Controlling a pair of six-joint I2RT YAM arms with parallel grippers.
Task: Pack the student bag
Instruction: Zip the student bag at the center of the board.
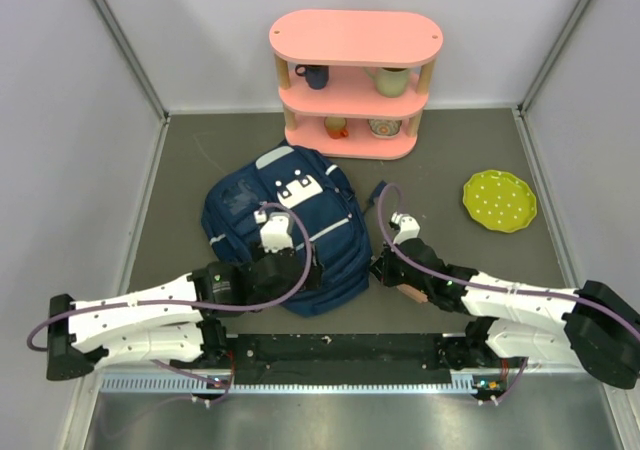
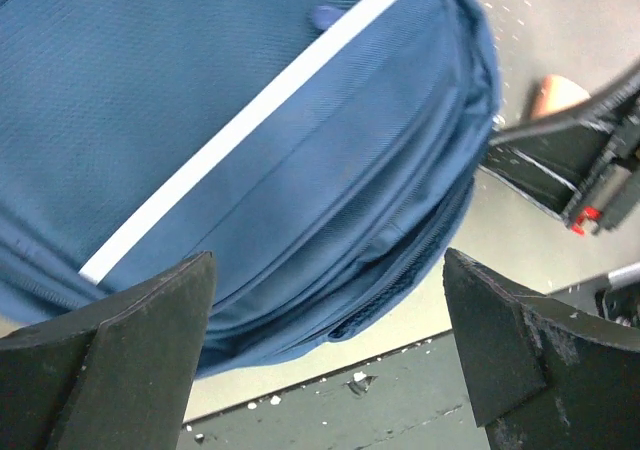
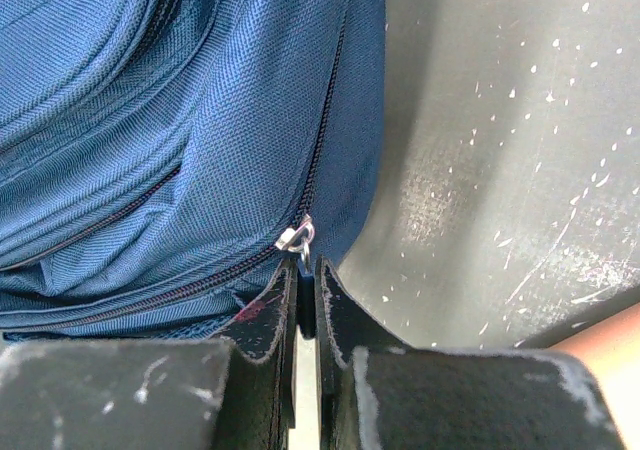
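Observation:
The student bag (image 1: 285,225), a navy backpack with thin white stripes and a white patch, lies flat on the grey table. In the left wrist view it fills much of the frame. My left gripper (image 1: 300,268) is open and hovers over the bag's near end, its jaws wide apart (image 2: 330,350). My right gripper (image 1: 380,268) is at the bag's right near edge. It is shut on the dark zipper pull (image 3: 305,270) that hangs from a silver slider (image 3: 295,236) on the bag's side zipper.
A pink three-tier shelf (image 1: 355,80) with mugs and cups stands at the back. A green dotted plate (image 1: 499,200) lies at the right. A tan object (image 2: 556,92) shows by the right arm. Grey walls close in both sides.

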